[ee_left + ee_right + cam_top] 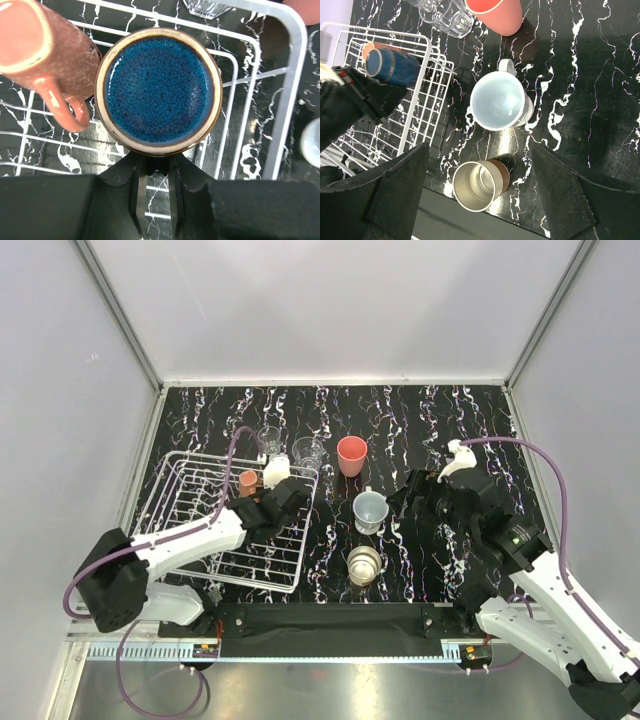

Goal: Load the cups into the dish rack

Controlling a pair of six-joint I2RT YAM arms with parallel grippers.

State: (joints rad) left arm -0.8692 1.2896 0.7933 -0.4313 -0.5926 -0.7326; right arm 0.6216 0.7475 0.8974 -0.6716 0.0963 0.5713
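My left gripper (156, 165) is shut on the handle of the dark blue cup (157, 90) and holds it over the far right corner of the white dish rack (292, 75). The salmon mug (40, 50) is in the rack right beside it. In the top view the left gripper (262, 492) hides the blue cup; the salmon mug (248, 480) shows. My right gripper (480, 195) is open just right of the pale mug, with the beige cup (477, 185) nearer the front. The blue cup (395, 67) also shows in the right wrist view.
Two clear glasses (270, 438) (308, 452) and the coral-red tumbler (351, 455) stand behind the rack's (200, 530) right corner. The pale mug (370, 510) and beige cup (364, 563) stand right of the rack. White walls enclose the table.
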